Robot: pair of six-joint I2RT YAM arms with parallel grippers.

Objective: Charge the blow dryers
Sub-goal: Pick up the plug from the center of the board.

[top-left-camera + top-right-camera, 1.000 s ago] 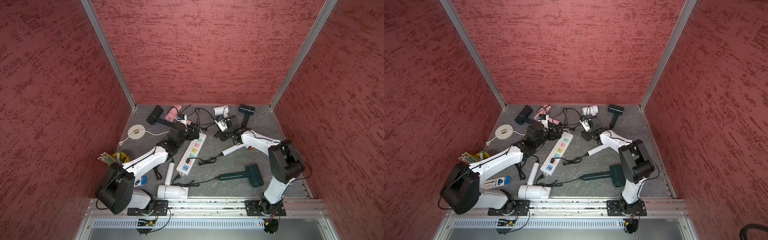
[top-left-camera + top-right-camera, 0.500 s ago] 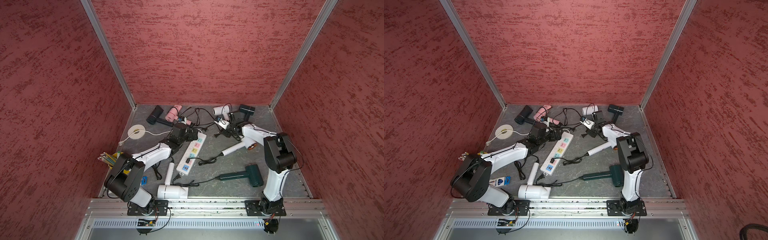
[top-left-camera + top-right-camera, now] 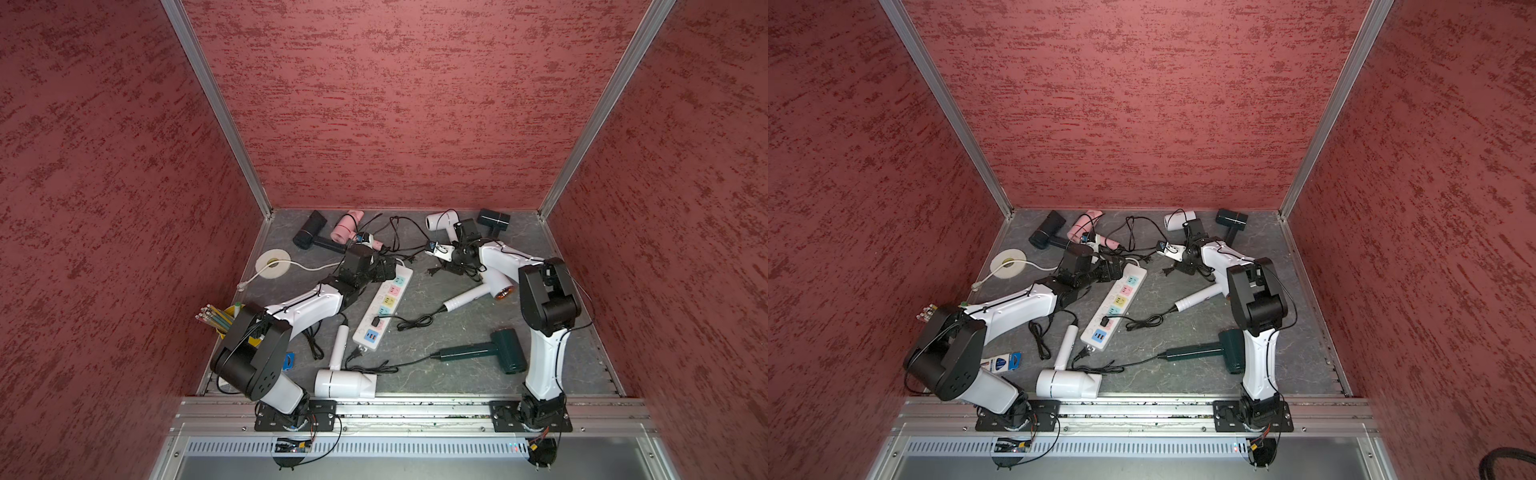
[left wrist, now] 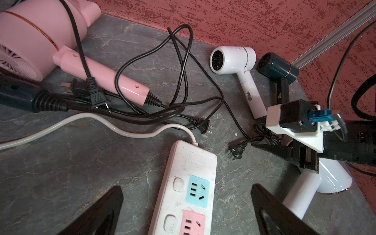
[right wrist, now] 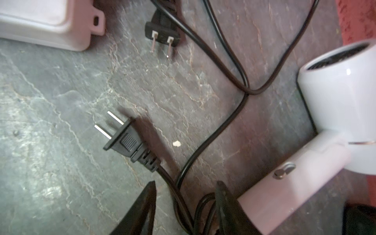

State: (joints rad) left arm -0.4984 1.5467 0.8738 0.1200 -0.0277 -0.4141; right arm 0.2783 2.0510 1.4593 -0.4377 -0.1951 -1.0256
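Several blow dryers lie on the grey floor: black, pink, white and navy at the back, a white one partly under the right arm, dark green, and white at the front. My left gripper is open above the cord end of the power strip. My right gripper is low at the floor, its jaws apart on either side of black cord loops just behind a loose plug. That plug lies near the strip.
One black plug sits in the strip. Tangled cords and more loose plugs lie between the pink and white dryers. A tape roll and a pencil cup stand at the left wall.
The right arm's elbow has moved toward the back while its gripper stays by the loose plug, and its jaws have narrowed. The left arm's elbow shifted; its gripper stays open over the strip.
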